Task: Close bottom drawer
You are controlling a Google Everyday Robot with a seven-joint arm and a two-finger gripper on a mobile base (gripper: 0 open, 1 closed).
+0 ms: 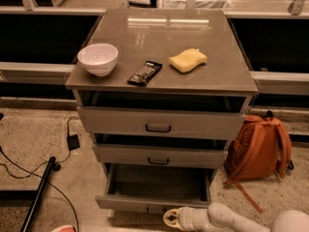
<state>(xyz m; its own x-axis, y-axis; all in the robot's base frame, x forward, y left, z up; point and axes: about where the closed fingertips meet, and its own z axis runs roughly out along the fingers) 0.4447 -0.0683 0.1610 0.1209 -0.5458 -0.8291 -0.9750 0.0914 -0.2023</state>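
The bottom drawer (155, 203) of the grey cabinet stands pulled out, its wide shallow box empty and its low front panel facing me. Its small dark handle (155, 210) is at the panel's middle, low in the view. My gripper (170, 218) is at the end of the white arm (217, 217) that comes in from the lower right. It sits just in front of the drawer's front panel, slightly right of the handle. The middle drawer (158, 155) and top drawer (158, 123) above are each slightly open.
On the cabinet top (164, 33) are a white bowl (97, 59), a dark snack bar (144, 72) and a yellow sponge (188, 60). An orange backpack (258, 146) leans at the cabinet's right. A black cable and adapter (73, 141) and a dark pole (38, 195) lie on the floor at left.
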